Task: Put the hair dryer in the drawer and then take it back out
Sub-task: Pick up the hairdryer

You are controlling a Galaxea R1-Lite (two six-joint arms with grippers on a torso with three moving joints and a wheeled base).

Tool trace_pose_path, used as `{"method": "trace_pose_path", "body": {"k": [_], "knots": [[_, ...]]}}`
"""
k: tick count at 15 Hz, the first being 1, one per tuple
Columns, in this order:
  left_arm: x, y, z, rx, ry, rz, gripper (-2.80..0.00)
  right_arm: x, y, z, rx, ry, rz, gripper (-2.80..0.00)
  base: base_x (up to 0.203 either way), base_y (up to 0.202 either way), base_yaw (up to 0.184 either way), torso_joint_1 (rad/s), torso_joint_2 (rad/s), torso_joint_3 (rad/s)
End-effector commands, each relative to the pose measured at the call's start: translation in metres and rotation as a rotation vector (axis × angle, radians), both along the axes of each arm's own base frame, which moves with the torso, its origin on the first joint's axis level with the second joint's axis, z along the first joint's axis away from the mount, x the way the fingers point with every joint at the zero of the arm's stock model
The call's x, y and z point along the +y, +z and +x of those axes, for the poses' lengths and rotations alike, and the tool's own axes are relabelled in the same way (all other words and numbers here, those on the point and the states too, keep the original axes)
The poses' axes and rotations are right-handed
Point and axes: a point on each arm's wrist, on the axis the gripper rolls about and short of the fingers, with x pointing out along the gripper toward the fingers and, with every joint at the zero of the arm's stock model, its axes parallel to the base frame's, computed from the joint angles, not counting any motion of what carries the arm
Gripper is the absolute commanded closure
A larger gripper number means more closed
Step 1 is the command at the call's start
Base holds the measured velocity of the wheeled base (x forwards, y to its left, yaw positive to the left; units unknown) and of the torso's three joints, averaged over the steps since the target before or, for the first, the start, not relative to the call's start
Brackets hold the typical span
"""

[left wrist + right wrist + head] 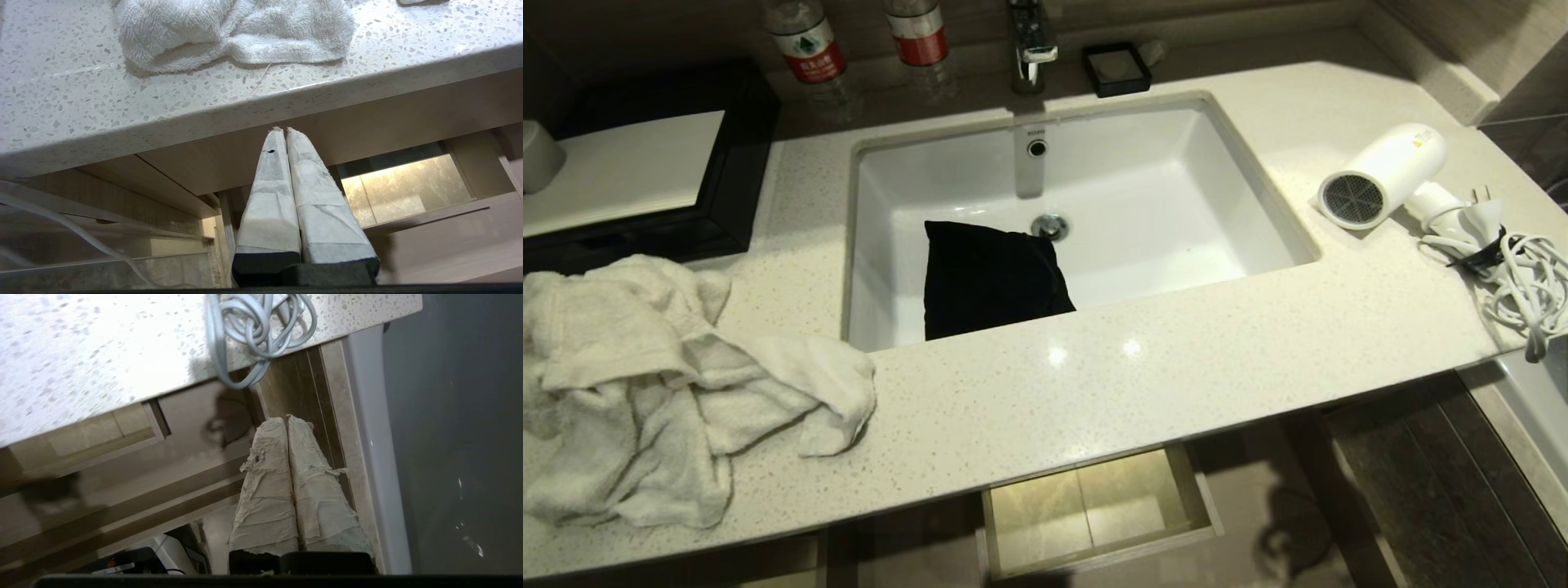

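A pale speckled stone countertop point(1094, 384) runs across a bathroom, with a white rectangular undermount sink point(1225, 204) sunk in its middle and a chrome faucet point(1029, 49) behind it. A black cloth pouch point(988, 278) lies in the basin beside the drain. A crumpled white terry towel point(670, 392) sits on the counter's left end, near a black-framed tray point(727, 180); two clear water bottles with red labels point(809, 49) and a small black square dish point(1116, 69) stand along the back. The small white hair dryer with a round grey mesh grille point(1380, 175) lies on its side on the counter's right end, its bundled white cord point(1527, 286) reaching the counter's edge, where a loop hangs over. Below the counter's front edge, the shallow light wood-grain drawer point(1094, 510) stands pulled open, nothing visible inside it. The right gripper point(287, 420), its tape-wrapped fingers pressed together on nothing, is below the counter's right end, under the hanging cord loop and apart from the dryer. The left gripper point(284, 131), fingers likewise closed and empty, points at the counter's front edge beneath the towel, left of the drawer.
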Motion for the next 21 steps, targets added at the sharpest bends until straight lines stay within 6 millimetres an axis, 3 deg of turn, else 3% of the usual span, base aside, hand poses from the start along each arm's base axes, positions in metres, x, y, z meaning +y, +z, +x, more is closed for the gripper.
{"method": "trace_pose_path", "body": {"k": [1, 4, 6, 11, 15, 21], "knots": [[0.0, 0.0, 0.0, 0.0, 0.0, 0.0, 0.0, -0.017, -0.012, 0.063, 0.13, -0.051, -0.006, 0.0, 0.0, 0.0, 0.0, 0.0, 0.0, 0.0], [0.0, 0.0, 0.0, 0.0, 0.0, 0.0, 0.0, -0.03, -0.018, 0.09, 0.124, -0.057, -0.015, 0.0, 0.0, 0.0, 0.0, 0.0, 0.0, 0.0], [0.0, 0.0, 0.0, 0.0, 0.0, 0.0, 0.0, -0.036, -0.018, 0.095, 0.116, 0.022, 0.015, 0.0, 0.0, 0.0, 0.0, 0.0, 0.0, 0.0], [0.0, 0.0, 0.0, 0.0, 0.0, 0.0, 0.0, -0.043, -0.007, 0.096, 0.029, 0.206, 0.12, 0.0, 0.0, 0.0, 0.0, 0.0, 0.0, 0.0], [0.0, 0.0, 0.0, 0.0, 0.0, 0.0, 0.0, -0.044, 0.002, 0.085, 0.009, 0.267, -0.021, 0.0, 0.0, 0.0, 0.0, 0.0, 0.0, 0.0], [0.0, 0.0, 0.0, 0.001, 0.0, 0.0, 0.0, -0.045, 0.003, 0.089, 0.009, 0.274, -0.021, 0.0, 0.0, 0.0, 0.0, 0.0, 0.0, 0.0]]}}
